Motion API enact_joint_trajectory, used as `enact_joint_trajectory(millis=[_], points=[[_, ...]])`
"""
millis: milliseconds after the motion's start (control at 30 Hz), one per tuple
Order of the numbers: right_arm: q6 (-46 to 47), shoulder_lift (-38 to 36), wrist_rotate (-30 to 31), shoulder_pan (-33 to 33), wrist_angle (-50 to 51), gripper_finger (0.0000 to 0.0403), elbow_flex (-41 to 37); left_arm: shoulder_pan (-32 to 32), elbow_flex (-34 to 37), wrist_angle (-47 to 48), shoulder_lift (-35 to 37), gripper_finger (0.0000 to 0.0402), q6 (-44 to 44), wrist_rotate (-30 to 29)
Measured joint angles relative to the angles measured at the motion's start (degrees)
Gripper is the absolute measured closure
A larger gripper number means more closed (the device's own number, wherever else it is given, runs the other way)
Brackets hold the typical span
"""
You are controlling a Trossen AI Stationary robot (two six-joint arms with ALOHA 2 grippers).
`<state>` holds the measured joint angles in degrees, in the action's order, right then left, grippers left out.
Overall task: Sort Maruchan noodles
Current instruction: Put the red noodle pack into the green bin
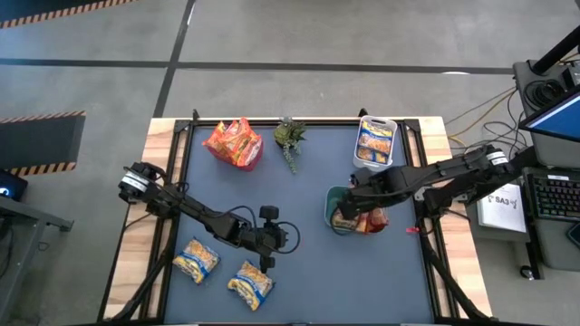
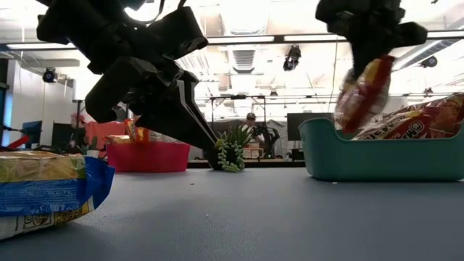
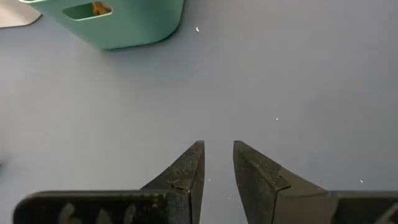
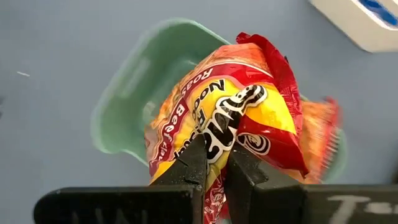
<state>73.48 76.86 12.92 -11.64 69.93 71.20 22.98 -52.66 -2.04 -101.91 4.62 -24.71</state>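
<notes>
Right gripper is clamping a red packet by its edge, hanging it over the teal bin at the right-centre of the mat. Its arm is reaching in from the table's right side, wrist angled down over the bin. In the low view the packet is dangling above the bin's near wall, with another red packet already lying inside.

Left gripper is hovering over bare blue mat near the table's front centre, fingers slightly parted with nothing between them. Its arm is stretching diagonally from the left edge.

Two yellow-and-blue packets are lying on the mat just in front of the left gripper. Orange packets are sitting in a red bin at the back left; yellow-and-blue ones are filling a white bin at the back right. A small plant is standing between those bins.

Hard to read: the right arm is covering most of the teal bin from above, so its packet count is unclear. The low view is cutting off the nearest yellow-and-blue packet at the frame's left.
</notes>
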Motion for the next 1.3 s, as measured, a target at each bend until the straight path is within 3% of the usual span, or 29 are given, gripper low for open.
enact_joint_trajectory(millis=[633,900,1300], points=[[-4.9,9.1,2.0,0.1,-4.7,0.0375,-0.2,0.0,0.0,-0.1,-0.2,0.0333,0.0,0.0],[-6.0,10.0,2.5,0.1,-5.1,0.0340,-0.2,0.0,0.0,-0.1,-0.2,0.0333,0.0,0.0],[-5.5,3.8,3.9,0.0,-2.7,0.0250,-0.2,0.0,0.1,-0.1,-0.2,0.0333,0.0,0.0]])
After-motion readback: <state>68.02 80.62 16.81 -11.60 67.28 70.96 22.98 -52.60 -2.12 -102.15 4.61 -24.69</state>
